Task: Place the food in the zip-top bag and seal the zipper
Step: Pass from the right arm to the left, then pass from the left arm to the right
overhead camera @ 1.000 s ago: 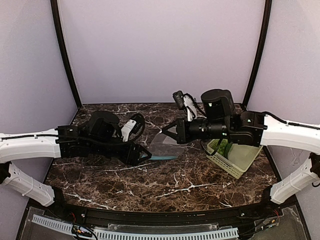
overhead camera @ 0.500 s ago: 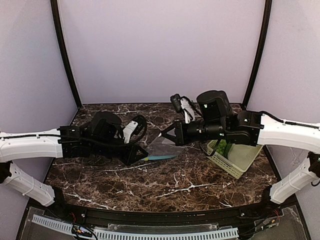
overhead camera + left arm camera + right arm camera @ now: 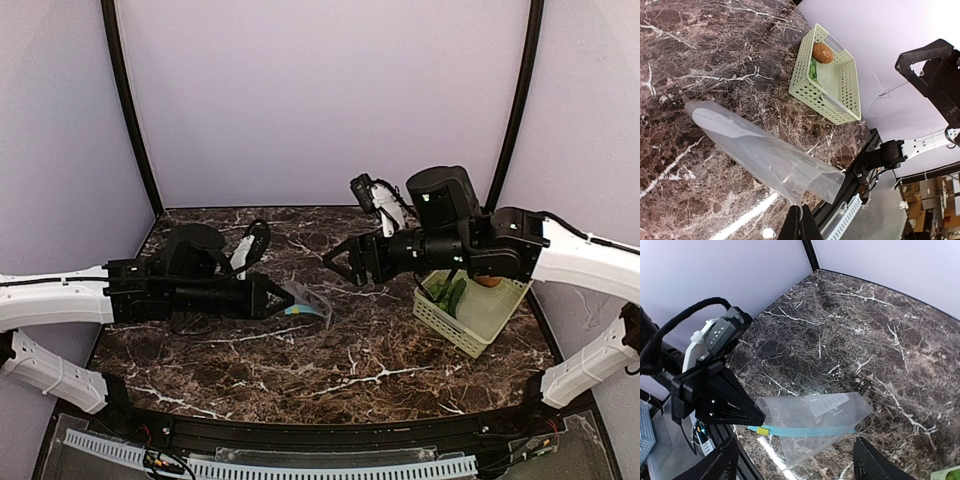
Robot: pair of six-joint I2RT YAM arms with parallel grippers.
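The left tool [image 3: 272, 298] pinches the zip-top bag [image 3: 312, 306]; the right tool [image 3: 343, 263] is wide. The food [image 3: 823, 52] sits in the basket [image 3: 842, 100], not bagged yet.

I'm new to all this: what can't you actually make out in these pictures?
- Top view: the potato is half hidden under the right arm.
- Left wrist view: the green vegetable is mostly behind the basket wall.
- Right wrist view: print on the bag label is too small to read; whether the zipper is sealed is unclear.
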